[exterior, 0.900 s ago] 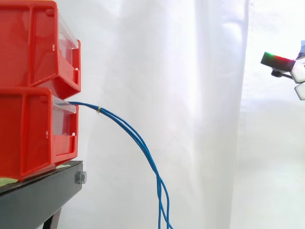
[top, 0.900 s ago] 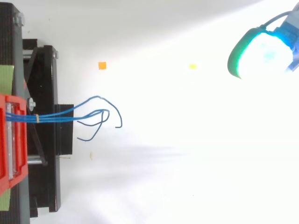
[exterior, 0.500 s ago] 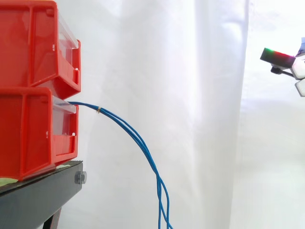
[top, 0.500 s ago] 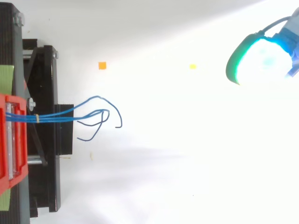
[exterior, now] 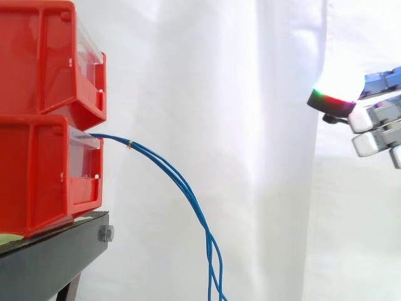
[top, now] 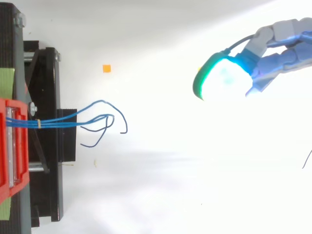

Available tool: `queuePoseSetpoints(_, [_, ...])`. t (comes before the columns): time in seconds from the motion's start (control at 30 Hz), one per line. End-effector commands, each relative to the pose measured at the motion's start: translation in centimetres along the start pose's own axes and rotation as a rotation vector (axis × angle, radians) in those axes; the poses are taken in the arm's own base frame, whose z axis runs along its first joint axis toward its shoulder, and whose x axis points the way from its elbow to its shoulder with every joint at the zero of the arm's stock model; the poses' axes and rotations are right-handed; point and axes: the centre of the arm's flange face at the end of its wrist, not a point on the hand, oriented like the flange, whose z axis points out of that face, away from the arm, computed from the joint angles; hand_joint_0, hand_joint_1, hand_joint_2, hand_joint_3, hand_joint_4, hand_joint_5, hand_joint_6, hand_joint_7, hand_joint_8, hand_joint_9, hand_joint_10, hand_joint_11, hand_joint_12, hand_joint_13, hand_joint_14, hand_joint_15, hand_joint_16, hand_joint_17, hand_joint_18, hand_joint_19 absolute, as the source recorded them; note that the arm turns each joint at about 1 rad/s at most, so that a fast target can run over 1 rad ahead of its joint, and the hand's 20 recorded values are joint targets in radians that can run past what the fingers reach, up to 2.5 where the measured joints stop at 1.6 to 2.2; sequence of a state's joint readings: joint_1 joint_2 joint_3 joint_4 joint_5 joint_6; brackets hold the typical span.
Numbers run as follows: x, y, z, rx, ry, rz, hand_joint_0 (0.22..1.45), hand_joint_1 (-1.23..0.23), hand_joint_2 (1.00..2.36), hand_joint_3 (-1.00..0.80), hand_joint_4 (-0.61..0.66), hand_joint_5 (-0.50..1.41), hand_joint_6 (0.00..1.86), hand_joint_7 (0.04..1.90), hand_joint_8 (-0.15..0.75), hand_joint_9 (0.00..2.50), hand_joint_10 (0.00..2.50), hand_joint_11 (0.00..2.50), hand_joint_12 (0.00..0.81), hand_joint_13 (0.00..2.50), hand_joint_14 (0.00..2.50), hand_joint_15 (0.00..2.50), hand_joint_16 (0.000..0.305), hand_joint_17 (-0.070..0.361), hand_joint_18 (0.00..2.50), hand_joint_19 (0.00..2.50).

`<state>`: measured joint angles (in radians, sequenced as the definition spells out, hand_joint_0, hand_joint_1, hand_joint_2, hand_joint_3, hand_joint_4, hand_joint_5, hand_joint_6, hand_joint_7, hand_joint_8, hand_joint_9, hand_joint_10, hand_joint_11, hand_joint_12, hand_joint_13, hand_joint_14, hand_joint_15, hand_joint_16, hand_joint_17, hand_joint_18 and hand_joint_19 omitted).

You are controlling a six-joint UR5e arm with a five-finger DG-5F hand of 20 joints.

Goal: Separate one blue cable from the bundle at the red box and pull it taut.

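Fingers [exterior: 371, 117] of the robot hand [top: 280, 46] reach leftward from the right side of the scene, fairly straight and relaxed, holding nothing. One broad fingertip pad [top: 222, 80] glows cyan with a green rim. The hand hovers in open air in front of the white fabric curtain [exterior: 238, 94], well apart from the work.

Far to its left, the bundle of thin blue cables [exterior: 182, 182] comes out of the front of the lower red plastic bin [exterior: 37, 169]. A small yellow band [exterior: 130, 145] ties the cables just outside the bin; past it they arc down slack and run off the bottom of the side view. From above, their loose ends curl apart from one another. An upper red plastic bin [exterior: 44, 56] sits on the lower one, and both rest on a black metal stand [exterior: 50, 257].

Judging by this, the task is at the approach step: no cable is touched, separated or tensioned yet. The next move calls for travelling left and lower to where the strands spread past the band, then pinching a single strand without catching its neighbours.
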<state>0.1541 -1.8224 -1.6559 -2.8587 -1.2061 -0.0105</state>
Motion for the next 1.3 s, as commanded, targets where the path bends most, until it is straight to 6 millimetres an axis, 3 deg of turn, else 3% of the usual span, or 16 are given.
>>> queuePoseSetpoints(0.0, [0.1,-1.1,1.0,-0.018,-0.031,-0.016,0.54,-0.53,1.0,-0.48,0.2,-0.23,0.5,0.77,0.275,0.56,0.01,0.43,0.342,0.55,0.01,0.34,0.053,0.12,0.49,0.67])
queuePoseSetpoints(0.27, [0.0,-3.6,2.5,-0.025,-0.099,-0.052,0.54,-0.53,1.0,-0.48,0.21,-0.22,0.5,0.77,0.279,0.56,0.01,0.43,0.347,0.55,0.01,0.33,0.051,0.114,0.49,0.62])
queuePoseSetpoints(0.53, [-0.4,-2.9,3.2,-0.083,-0.167,-0.272,0.54,-0.54,1.0,-0.48,0.22,-0.22,0.5,0.77,0.286,0.55,0.01,0.44,0.351,0.54,0.01,0.31,0.044,0.099,0.45,0.56])
queuePoseSetpoints(0.67, [0.1,-3.9,4.0,-0.072,-0.183,-0.337,0.54,-0.54,1.0,-0.48,0.22,-0.22,0.5,0.77,0.286,0.55,0.01,0.43,0.351,0.54,0.01,0.31,0.044,0.098,0.45,0.56])
queuePoseSetpoints(0.73, [0.3,-4.3,5.4,-0.066,-0.177,-0.38,0.54,-0.54,1.0,-0.48,0.23,-0.22,0.5,0.77,0.287,0.56,0.01,0.43,0.35,0.54,0.01,0.31,0.043,0.098,0.45,0.55])
queuePoseSetpoints(1.0, [0.8,-4.1,6.1,-0.076,-0.157,-0.394,0.54,-0.54,1.0,-0.48,0.24,-0.21,0.5,0.77,0.288,0.56,0.01,0.44,0.351,0.54,0.01,0.31,0.043,0.097,0.44,0.56])
queuePoseSetpoints(1.17, [1.1,-7.1,7.3,-0.042,-0.141,-0.407,0.54,-0.54,1.0,-0.49,0.24,-0.21,0.5,0.77,0.288,0.56,0.01,0.43,0.351,0.54,0.01,0.31,0.043,0.097,0.44,0.56])
queuePoseSetpoints(1.27, [1.9,-7.5,8.6,-0.063,-0.094,-0.375,0.54,-0.54,1.0,-0.49,0.24,-0.21,0.5,0.78,0.289,0.56,0.01,0.44,0.351,0.54,0.01,0.32,0.043,0.097,0.45,0.56])
